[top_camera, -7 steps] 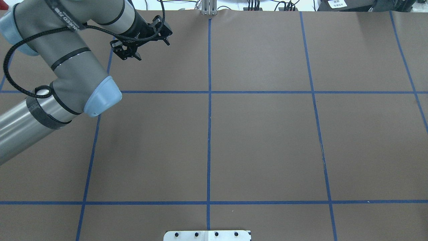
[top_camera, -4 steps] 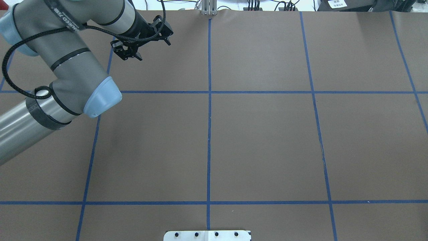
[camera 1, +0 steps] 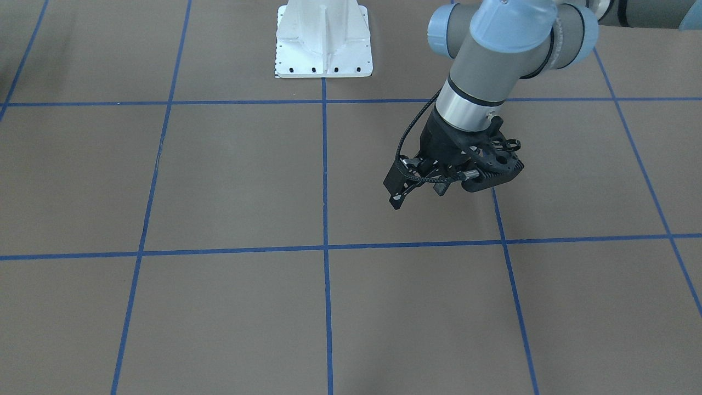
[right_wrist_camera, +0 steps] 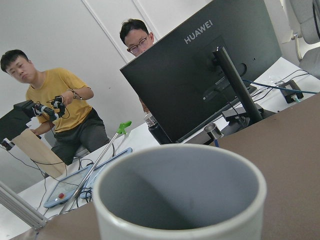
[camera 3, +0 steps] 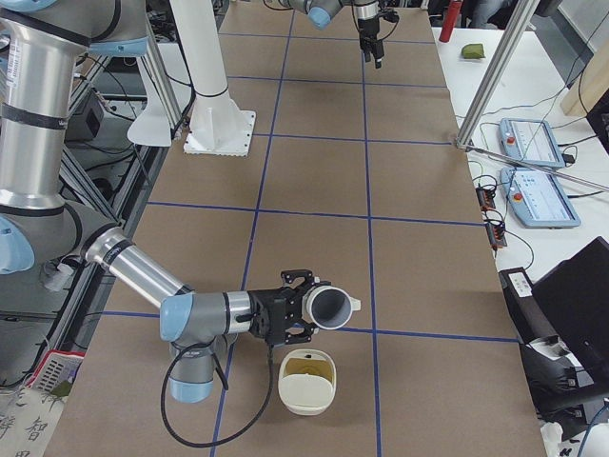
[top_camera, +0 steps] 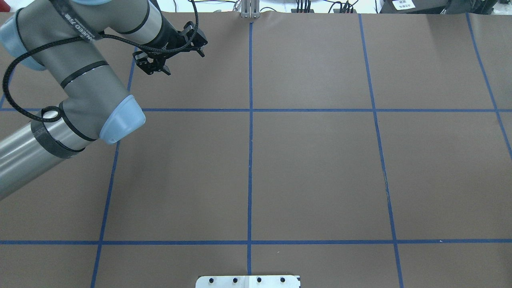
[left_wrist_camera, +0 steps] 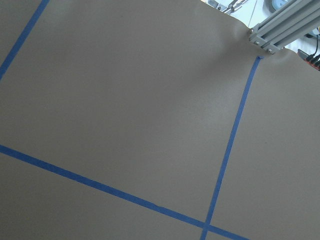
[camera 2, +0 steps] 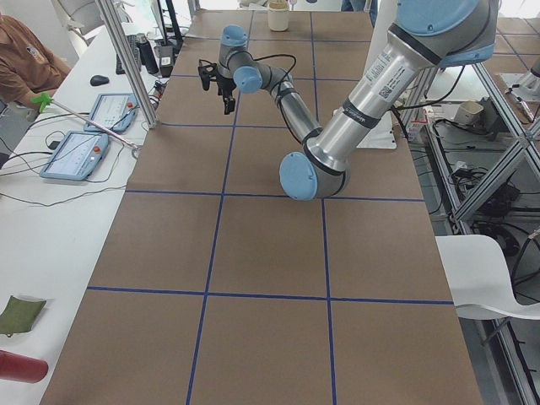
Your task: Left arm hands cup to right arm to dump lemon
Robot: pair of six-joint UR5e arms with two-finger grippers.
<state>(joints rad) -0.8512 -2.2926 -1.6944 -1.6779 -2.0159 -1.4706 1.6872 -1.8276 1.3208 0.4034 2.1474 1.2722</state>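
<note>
In the exterior right view my right gripper [camera 3: 285, 314] carries the white cup [camera 3: 324, 307] tilted in the air, mouth facing away from the arm. Below it stands a cream container [camera 3: 306, 398] with something yellow-green, the lemon [camera 3: 306, 366], inside. The right wrist view shows the cup [right_wrist_camera: 180, 215] close up; its grey inside looks empty. The right jaws are closed on the cup. My left gripper [top_camera: 184, 63] is open and empty above the far left of the table; it also shows in the front view [camera 1: 418, 198].
The brown table [top_camera: 312, 168] has a blue tape grid. The white robot base [camera 1: 323, 41] stands at its near edge. Two operators [right_wrist_camera: 65, 110] sit beyond a black monitor [right_wrist_camera: 200, 75] off the table's right end. Tablets [camera 3: 538, 195] lie on the side bench.
My left arm has shifted slightly, its elbow drifting a little toward the near edge; the left gripper stays open at almost the same spot.
</note>
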